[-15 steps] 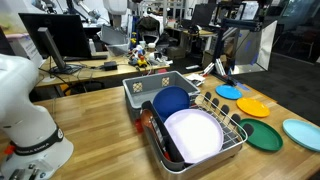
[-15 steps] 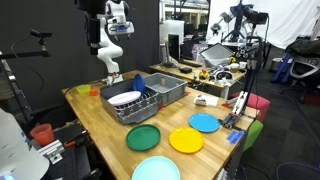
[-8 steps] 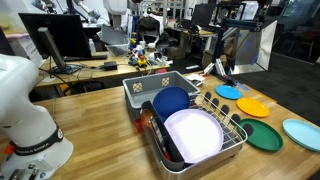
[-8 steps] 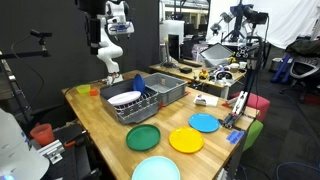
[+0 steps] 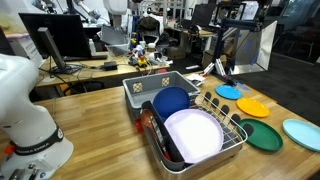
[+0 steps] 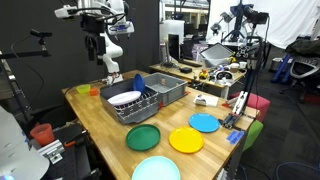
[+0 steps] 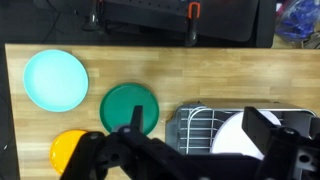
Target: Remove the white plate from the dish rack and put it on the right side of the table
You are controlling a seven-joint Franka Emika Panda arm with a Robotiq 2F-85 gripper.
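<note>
The white plate (image 5: 195,135) leans in the silver dish rack (image 5: 236,130) beside a dark blue plate (image 5: 172,102). Both exterior views show the rack on the wooden table (image 5: 100,115); the plate (image 6: 124,98) sits in the rack (image 6: 140,108) at the table's (image 6: 100,125) near-left part. My gripper (image 6: 101,48) hangs high above the table, near the rack. In the wrist view the gripper (image 7: 196,125) is open and empty, looking down on the rack (image 7: 195,125) and the white plate (image 7: 235,140).
A grey tub (image 5: 150,85) stands behind the rack. Green (image 7: 130,108), orange (image 7: 66,150) and light-blue (image 7: 55,79) plates lie on the table beside the rack, with a smaller blue plate (image 6: 204,123). The robot base (image 5: 25,110) stands at one end. Desks with monitors are behind.
The arm's upper links have swung, so a horizontal part now reaches left at the top of an exterior view. The plates and rack have not moved.
</note>
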